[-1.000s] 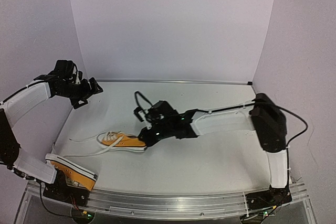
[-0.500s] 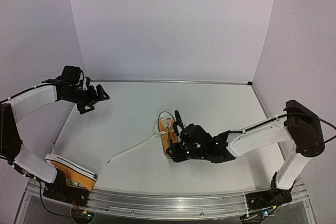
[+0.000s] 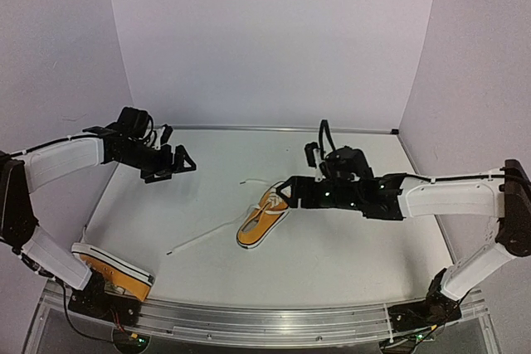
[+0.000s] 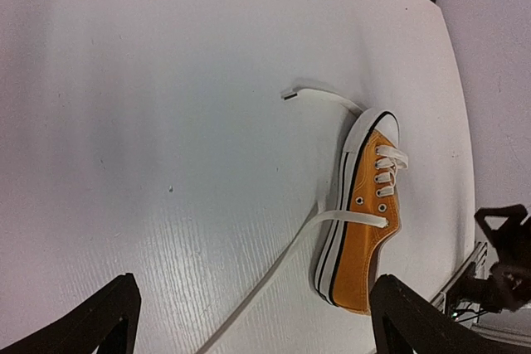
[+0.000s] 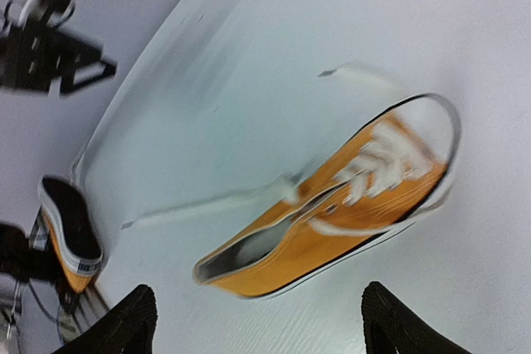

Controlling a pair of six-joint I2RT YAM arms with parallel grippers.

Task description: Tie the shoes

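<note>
One orange shoe (image 3: pixel 262 220) with a white sole lies in the middle of the table, toe toward the back right, its white laces untied. A long lace (image 3: pixel 203 236) trails off to the left, and a short one (image 3: pixel 253 181) behind the shoe points left too. My right gripper (image 3: pixel 284 194) hovers just right of the toe, open and empty; in its wrist view the shoe (image 5: pixel 332 213) lies ahead of its open gripper (image 5: pixel 261 329). My left gripper (image 3: pixel 172 165) hangs open at the far left, well away from the shoe (image 4: pixel 365 221). The second shoe (image 3: pixel 112 269) sits by the left arm's base.
White walls close the table at the back and both sides. A metal rail (image 3: pixel 265 312) runs along the near edge. The second shoe (image 5: pixel 70 234) rests at the table's front left corner, beside the left arm's lower link.
My right gripper carried the shoe from left of centre to the middle, opened, let it go and drew back to the right. The left gripper moved right, still open.
</note>
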